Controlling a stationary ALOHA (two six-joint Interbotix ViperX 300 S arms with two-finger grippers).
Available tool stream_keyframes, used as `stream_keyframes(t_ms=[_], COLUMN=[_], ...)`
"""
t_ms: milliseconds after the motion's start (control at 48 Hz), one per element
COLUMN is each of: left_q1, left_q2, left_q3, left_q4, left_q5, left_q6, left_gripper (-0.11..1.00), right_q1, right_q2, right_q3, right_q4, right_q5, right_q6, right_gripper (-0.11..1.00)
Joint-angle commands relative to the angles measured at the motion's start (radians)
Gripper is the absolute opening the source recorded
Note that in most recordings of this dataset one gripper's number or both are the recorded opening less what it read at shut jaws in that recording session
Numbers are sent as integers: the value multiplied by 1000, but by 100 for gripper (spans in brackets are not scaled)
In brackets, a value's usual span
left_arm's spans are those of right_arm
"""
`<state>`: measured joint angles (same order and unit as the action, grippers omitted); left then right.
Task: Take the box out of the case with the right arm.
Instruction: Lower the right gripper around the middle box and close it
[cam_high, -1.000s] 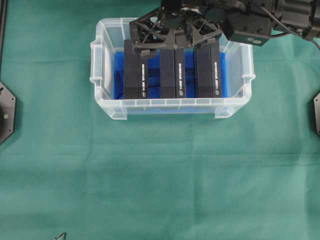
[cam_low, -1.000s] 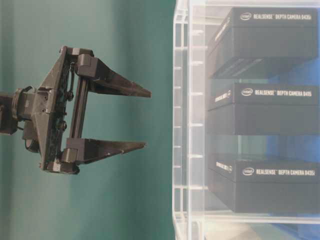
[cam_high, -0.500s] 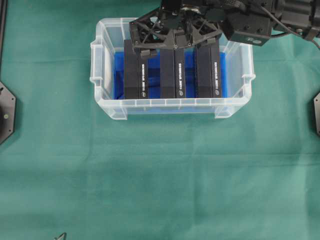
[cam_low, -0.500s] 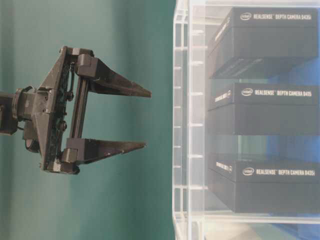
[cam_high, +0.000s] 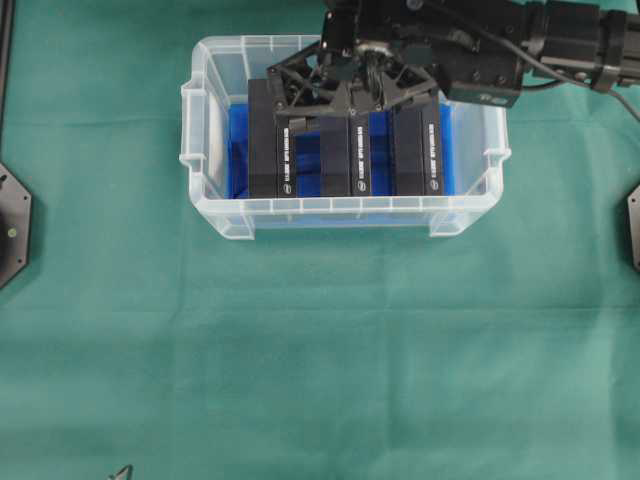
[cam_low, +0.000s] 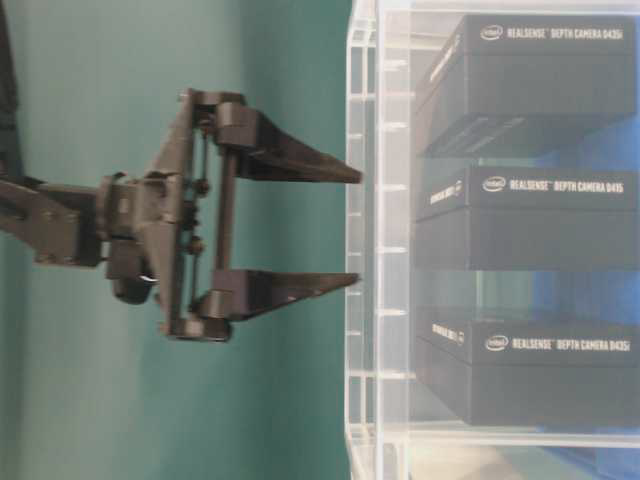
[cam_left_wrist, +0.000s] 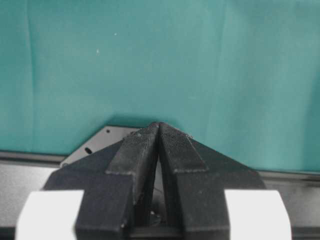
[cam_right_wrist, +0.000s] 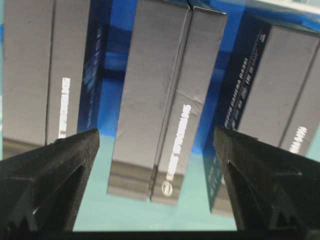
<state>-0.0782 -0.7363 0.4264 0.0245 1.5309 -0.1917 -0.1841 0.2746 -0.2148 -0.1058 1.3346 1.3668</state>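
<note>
The clear case (cam_high: 345, 206) with a blue floor stands at the back of the green cloth. Three black boxes stand in it side by side: left (cam_high: 270, 150), middle (cam_high: 345, 165) and right (cam_high: 415, 150). My right gripper (cam_high: 345, 115) is open and empty over the middle box, one finger on each side of it. In the table-level view the right gripper (cam_low: 357, 229) has its fingertips at the case's wall (cam_low: 365, 300). In the right wrist view the middle box (cam_right_wrist: 160, 100) lies between the spread fingers (cam_right_wrist: 50, 170). My left gripper (cam_left_wrist: 159, 125) is shut and empty over the cloth.
Green cloth (cam_high: 320, 350) covers the table in front of the case. Black mounting plates sit at the left edge (cam_high: 12, 225) and right edge (cam_high: 633, 228). A grey metal plate (cam_left_wrist: 95, 145) lies under the left gripper.
My right gripper, still open, has moved toward the boxes: in the table-level view its fingertips have reached the case's wall. The left gripper and the boxes have not moved.
</note>
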Motion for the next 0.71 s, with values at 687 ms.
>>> stream_keyframes(t_ms=[687], left_q1=[-2], left_q2=[8], left_q3=[-29], left_q4=[3], left_q5=[-3], left_q6=[0], left_gripper=[0], right_q1=[-14], right_q2=[49], right_q3=[143], right_q4=[44], right_q5=[-216], right_q6=[21], right_gripper=[92])
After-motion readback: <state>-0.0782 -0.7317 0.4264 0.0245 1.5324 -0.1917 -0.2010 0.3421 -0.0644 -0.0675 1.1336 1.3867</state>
